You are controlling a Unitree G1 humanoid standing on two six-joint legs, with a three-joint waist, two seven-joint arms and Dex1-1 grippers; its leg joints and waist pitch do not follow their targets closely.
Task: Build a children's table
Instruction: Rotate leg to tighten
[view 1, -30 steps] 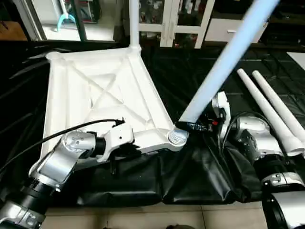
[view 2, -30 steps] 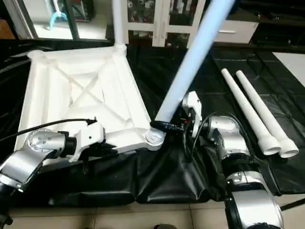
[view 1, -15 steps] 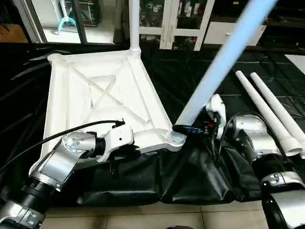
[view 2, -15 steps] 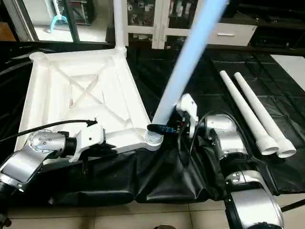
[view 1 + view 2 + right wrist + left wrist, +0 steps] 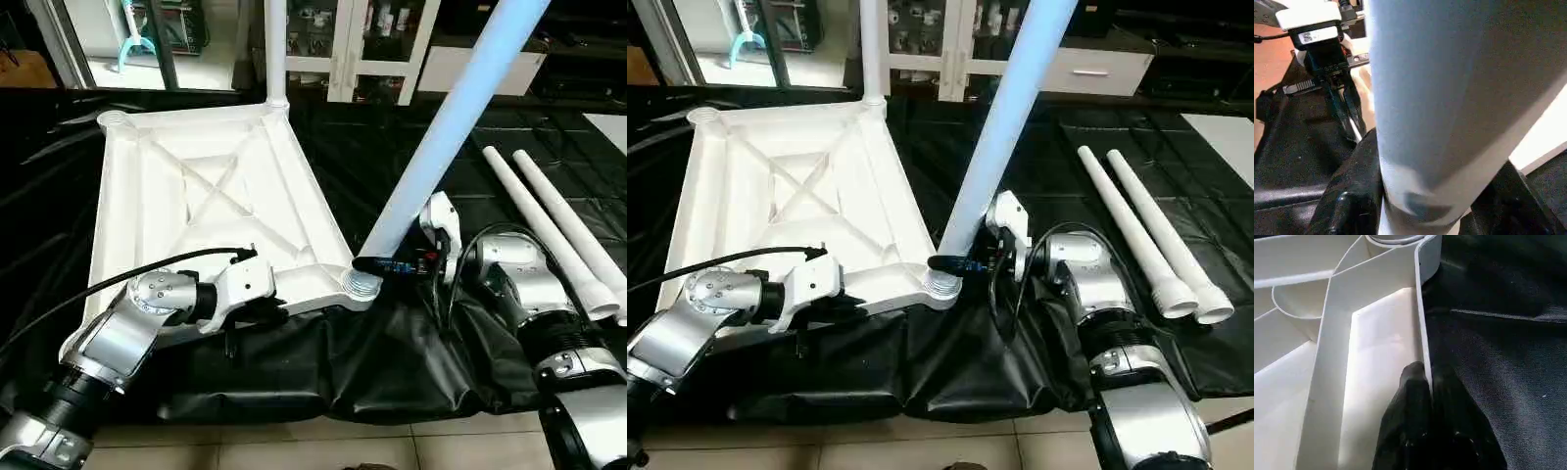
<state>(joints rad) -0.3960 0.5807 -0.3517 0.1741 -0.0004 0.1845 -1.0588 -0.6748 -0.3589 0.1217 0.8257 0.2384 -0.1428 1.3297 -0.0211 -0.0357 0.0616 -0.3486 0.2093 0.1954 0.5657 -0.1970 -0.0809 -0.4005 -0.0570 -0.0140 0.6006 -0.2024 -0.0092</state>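
Note:
The children's table top (image 5: 196,186) lies upside down, ribbed underside up, on black sheeting. One white leg (image 5: 275,49) stands upright in its far corner socket. My left gripper (image 5: 261,310) is shut on the top's near rim (image 5: 1422,338), one black finger (image 5: 1413,396) on each side of the wall. My right gripper (image 5: 378,264) is shut on the lower end of a second leg (image 5: 446,127), which leans up and to the right. That leg's foot sits right over the near right corner socket (image 5: 360,285); whether it is seated there is hidden. The leg (image 5: 1449,98) runs between my black fingers (image 5: 1349,196).
Two loose white legs (image 5: 549,230) lie side by side on the sheeting at the right. A white glass-door cabinet (image 5: 362,49) stands behind the work. The sheeting's near edge hangs over tan floor tiles (image 5: 294,455).
The held leg has tipped a little more upright and my right gripper has shifted slightly left, closer over the corner socket. The left gripper stays on the rim.

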